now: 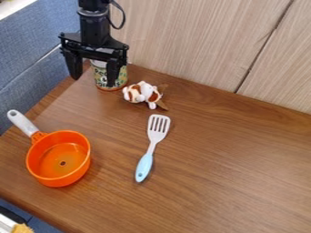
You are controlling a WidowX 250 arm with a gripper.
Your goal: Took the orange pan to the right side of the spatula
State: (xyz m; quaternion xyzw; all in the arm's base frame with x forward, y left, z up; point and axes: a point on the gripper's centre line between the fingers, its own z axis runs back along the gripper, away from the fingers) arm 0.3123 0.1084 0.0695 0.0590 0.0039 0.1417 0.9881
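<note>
Near the table edge (36,207), the orange pan (59,159), clear of wide-spread, empty fingers (74,68)

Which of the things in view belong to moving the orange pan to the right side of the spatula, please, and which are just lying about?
For the job:
- orange pan, left of the spatula
- spatula, the landmark
- gripper, fingers apart

Just lying about:
- can, behind the gripper
- plush toy, beside the can
</note>
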